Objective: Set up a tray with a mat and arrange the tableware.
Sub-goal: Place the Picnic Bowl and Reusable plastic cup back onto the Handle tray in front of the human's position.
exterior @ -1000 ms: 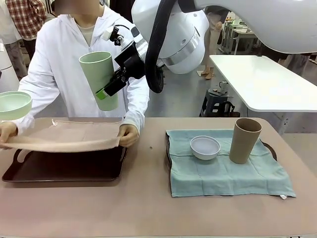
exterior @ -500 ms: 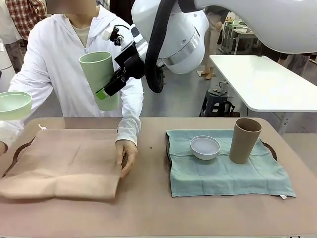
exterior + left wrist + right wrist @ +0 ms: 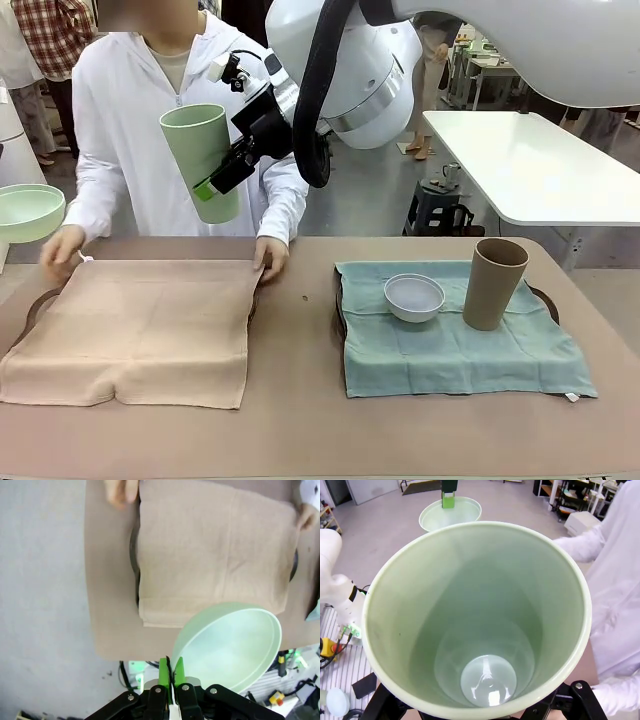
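Person's hands moved to beige mat far corners; no legible writing

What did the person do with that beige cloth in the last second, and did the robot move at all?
The person spread the beige mat flat over the dark tray, which it now almost hides, and both hands moved to its far corners. The right gripper kept the tall green cup raised, the left gripper kept the green bowl aloft, and the white bowl and brown cup stayed on the blue mat.

Pale green bowl and cup, beige mat, teal mat, brown cup, white bowl.
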Robot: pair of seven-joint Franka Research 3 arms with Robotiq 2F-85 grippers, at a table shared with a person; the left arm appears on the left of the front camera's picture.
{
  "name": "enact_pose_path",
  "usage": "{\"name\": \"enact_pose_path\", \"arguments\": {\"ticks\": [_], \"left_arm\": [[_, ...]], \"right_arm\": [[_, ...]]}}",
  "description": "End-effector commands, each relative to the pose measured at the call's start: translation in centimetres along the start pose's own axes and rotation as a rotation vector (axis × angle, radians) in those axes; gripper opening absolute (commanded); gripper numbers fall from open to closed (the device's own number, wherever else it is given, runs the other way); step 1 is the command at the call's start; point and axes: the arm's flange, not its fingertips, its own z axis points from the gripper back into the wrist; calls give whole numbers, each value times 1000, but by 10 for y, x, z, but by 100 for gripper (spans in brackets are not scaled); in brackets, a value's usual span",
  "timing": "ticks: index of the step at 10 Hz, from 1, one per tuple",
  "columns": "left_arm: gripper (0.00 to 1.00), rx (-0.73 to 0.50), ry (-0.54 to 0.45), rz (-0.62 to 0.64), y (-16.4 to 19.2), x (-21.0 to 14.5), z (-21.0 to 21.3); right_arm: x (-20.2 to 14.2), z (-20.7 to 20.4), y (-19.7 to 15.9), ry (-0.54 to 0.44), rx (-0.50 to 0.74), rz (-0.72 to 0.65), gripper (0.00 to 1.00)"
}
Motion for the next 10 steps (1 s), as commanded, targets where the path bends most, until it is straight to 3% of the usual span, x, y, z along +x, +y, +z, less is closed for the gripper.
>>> {"name": "enact_pose_path", "arguments": {"ticks": [1, 10], "left_arm": [[0, 1, 1, -1, 0, 0, 0], [0, 1, 1, -1, 0, 0, 0]], "right_arm": [[2, 0, -2, 0, -3, 9, 0], [2, 0, -2, 0, -3, 9, 0]]}}
